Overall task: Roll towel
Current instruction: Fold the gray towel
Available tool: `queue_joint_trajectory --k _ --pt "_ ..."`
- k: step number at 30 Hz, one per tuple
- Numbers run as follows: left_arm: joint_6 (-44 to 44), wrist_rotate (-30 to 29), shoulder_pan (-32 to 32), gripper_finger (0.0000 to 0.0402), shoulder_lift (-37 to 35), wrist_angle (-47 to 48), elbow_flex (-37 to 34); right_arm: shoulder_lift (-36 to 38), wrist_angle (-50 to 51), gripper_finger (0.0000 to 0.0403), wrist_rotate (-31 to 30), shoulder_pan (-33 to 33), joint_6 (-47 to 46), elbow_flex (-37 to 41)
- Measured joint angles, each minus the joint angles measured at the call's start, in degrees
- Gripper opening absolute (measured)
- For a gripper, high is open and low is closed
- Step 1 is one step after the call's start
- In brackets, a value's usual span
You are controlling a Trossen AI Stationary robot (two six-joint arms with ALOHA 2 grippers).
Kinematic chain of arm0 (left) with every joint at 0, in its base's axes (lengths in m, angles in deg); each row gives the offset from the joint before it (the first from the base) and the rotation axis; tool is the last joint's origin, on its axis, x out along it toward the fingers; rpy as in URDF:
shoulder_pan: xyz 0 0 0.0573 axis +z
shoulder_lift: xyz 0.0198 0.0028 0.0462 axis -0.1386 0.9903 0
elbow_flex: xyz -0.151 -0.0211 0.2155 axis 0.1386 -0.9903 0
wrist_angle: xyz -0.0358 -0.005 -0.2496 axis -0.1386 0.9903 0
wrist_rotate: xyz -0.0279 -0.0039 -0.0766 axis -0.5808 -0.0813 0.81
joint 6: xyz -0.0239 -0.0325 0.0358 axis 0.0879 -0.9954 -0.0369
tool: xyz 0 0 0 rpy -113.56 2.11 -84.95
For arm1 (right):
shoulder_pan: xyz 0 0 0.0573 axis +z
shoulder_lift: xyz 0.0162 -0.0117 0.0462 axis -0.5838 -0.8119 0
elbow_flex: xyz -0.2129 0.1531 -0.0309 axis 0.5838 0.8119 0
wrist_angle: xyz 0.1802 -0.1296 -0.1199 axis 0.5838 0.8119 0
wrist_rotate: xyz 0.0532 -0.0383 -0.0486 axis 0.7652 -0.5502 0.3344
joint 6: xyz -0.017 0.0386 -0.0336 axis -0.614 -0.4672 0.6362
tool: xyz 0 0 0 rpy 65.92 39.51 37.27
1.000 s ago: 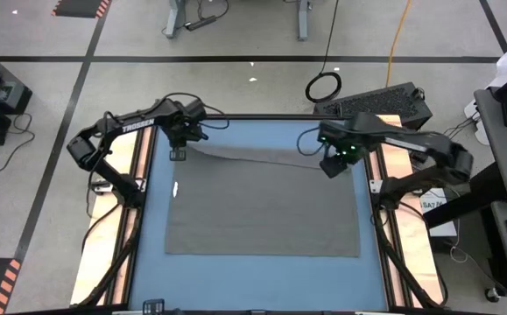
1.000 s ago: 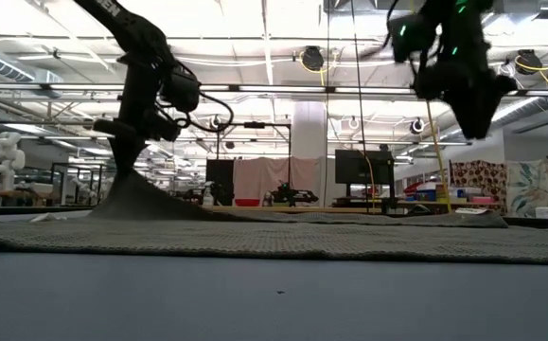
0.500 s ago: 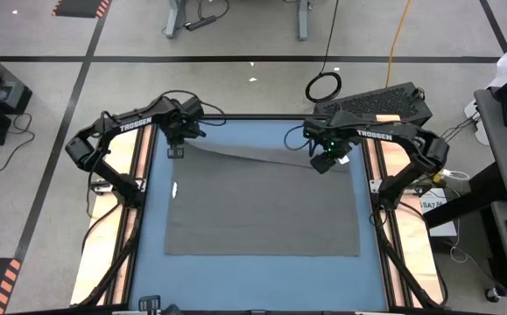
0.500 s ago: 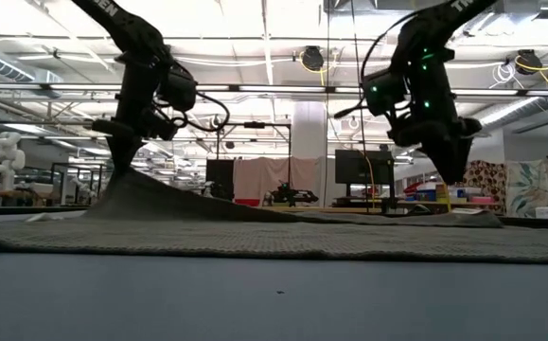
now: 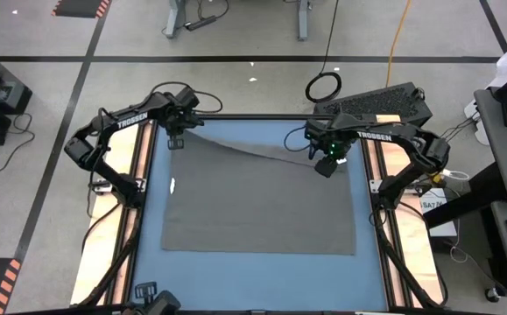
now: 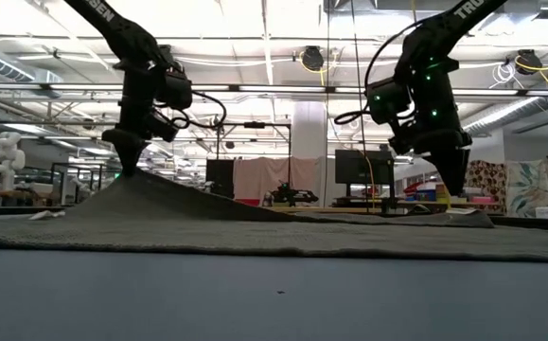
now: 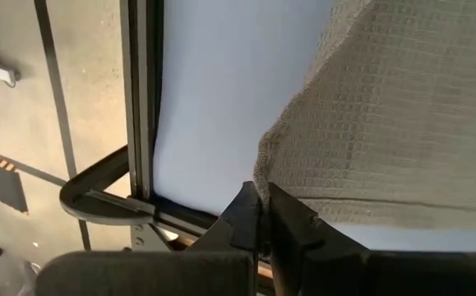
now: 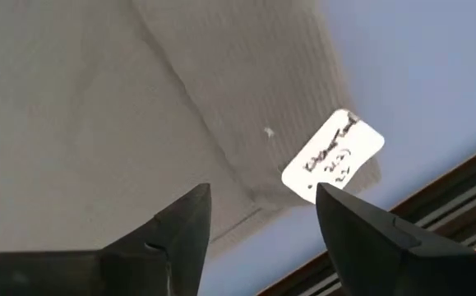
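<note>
Overhead, left gripper [image 5: 176, 140] pinches the towel [image 5: 262, 201] corner, lifted off the blue surface [image 5: 371, 271]. Right gripper [image 8: 262, 215] hovers, fingers parted, empty, over the tag [image 8: 333, 154] corner.

towel [image 5: 262, 197] | dark grey, spread flat | far-left corner lifted | white tag [image 8: 333, 154]

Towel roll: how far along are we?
Early. Done: the left gripper is shut on the towel at its far left corner, lifted into a peak in the low view. In hand: the right gripper is open, poised over the far right corner by the white tag, nothing gripped. Left: grasping that corner and all the rolling; the towel lies mostly flat, unrolled.
</note>
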Motion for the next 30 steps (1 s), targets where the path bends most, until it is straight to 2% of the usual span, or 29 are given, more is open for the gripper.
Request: queue_joint_trajectory --k 7,17,23,30 --pt "-0.07 0.0 2.32 0.0013 0.0 -1.29 0.0 0.0 0.76 0.0212 0.09 0.29 -1.75 0.96" --pt "-0.07 0.37 3.03 0.0013 0.02 -3.09 0.02 0.0 -2.75 0.0212 0.18 0.27 -3.81 7.27" --pt "-1.12 0.46 1.99 0.0013 0.02 -2.12 0.02 0.0 -5.2 0.0203 5.89 0.14 -10.64 8.35" --pt "-3.34 0.7 -0.22 0.0013 0.02 -0.69 0.02 0.0 -5.4 0.0201 3.0 -0.58 -15.39 8.35"
